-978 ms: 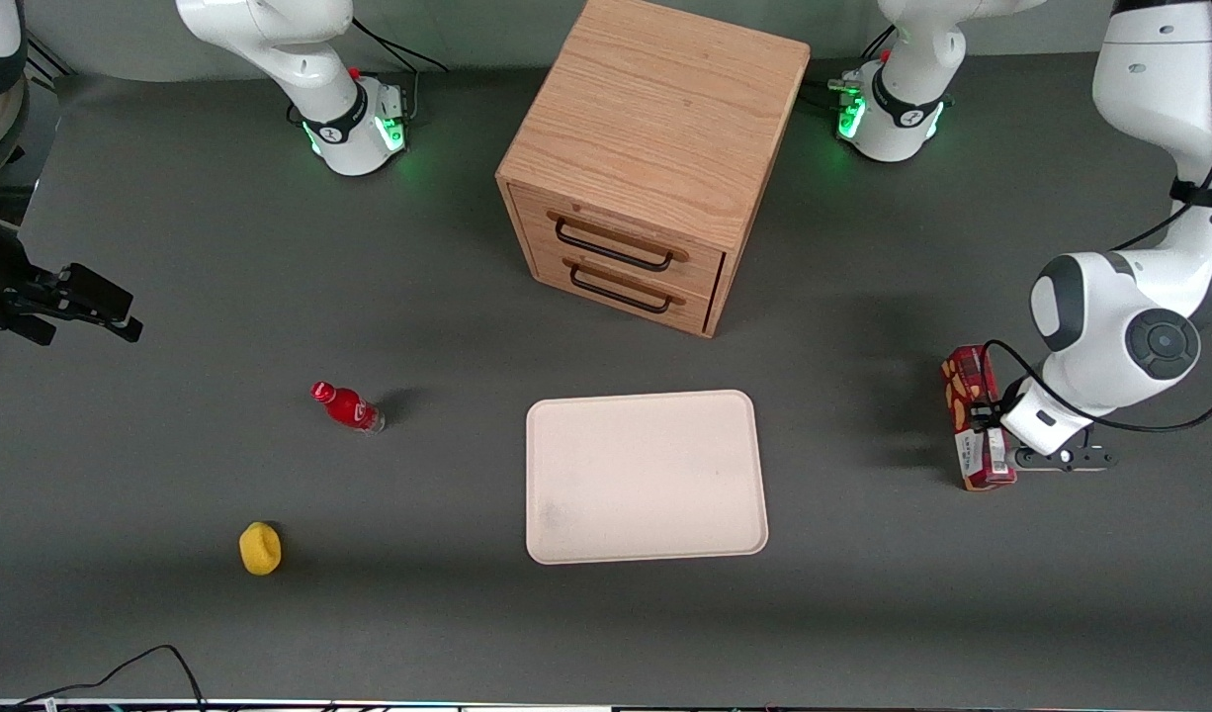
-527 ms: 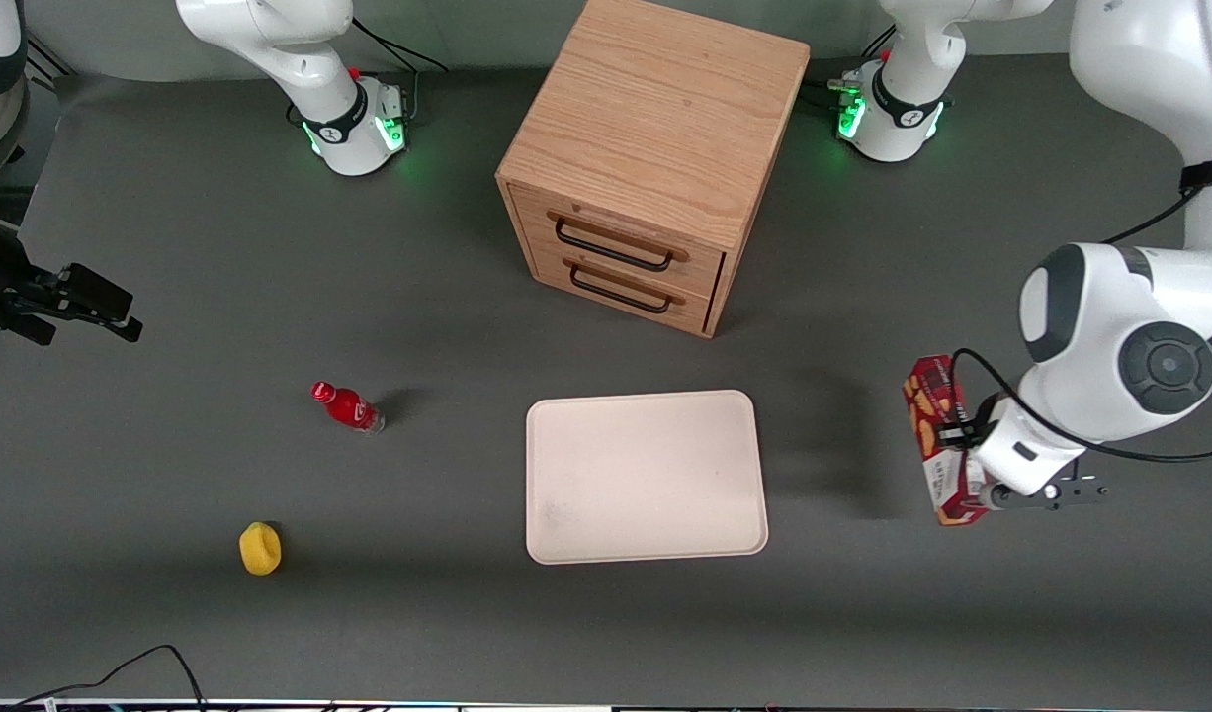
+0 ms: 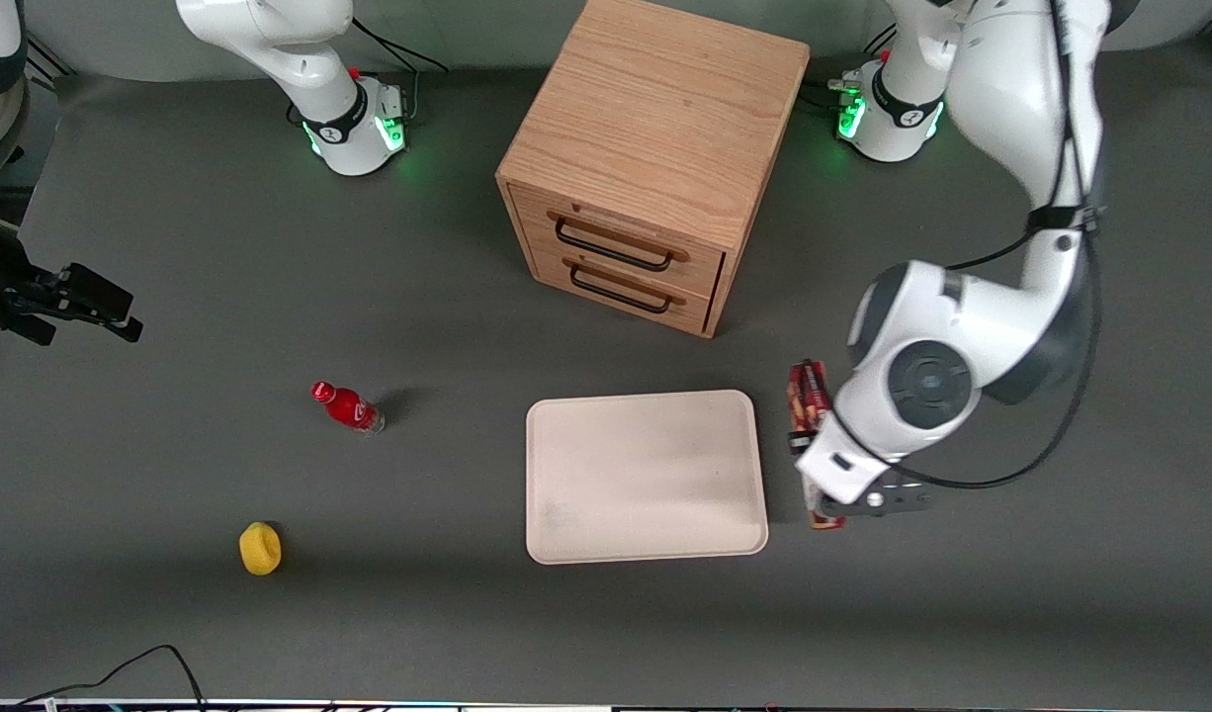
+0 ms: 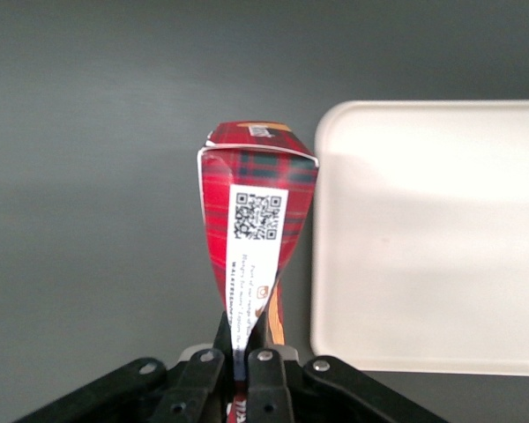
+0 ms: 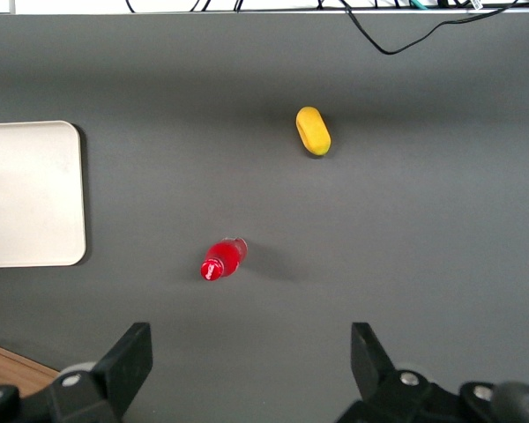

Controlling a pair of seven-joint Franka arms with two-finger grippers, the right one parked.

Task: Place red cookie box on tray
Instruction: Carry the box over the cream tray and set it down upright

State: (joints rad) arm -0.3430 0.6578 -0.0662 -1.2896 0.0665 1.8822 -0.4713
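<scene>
My left gripper (image 3: 816,465) is shut on the red cookie box (image 3: 807,396), a long narrow dark-red box held above the table just beside the tray's edge toward the working arm's end. The arm's wrist covers much of the box. In the left wrist view the box (image 4: 257,220) shows a tartan end and a white label with a QR code, pinched between the gripper (image 4: 244,339) fingers. The tray (image 3: 646,475) is cream-white, flat and wide, lying in front of the cabinet; it also shows in the left wrist view (image 4: 432,238) and the right wrist view (image 5: 26,194).
A wooden two-drawer cabinet (image 3: 650,158) stands farther from the camera than the tray. A small red bottle (image 3: 347,406) and a yellow object (image 3: 260,548) lie toward the parked arm's end of the table.
My left gripper has carried the red cookie box up off the table and sideways toward the tray, from the working arm's end to right beside the tray's edge.
</scene>
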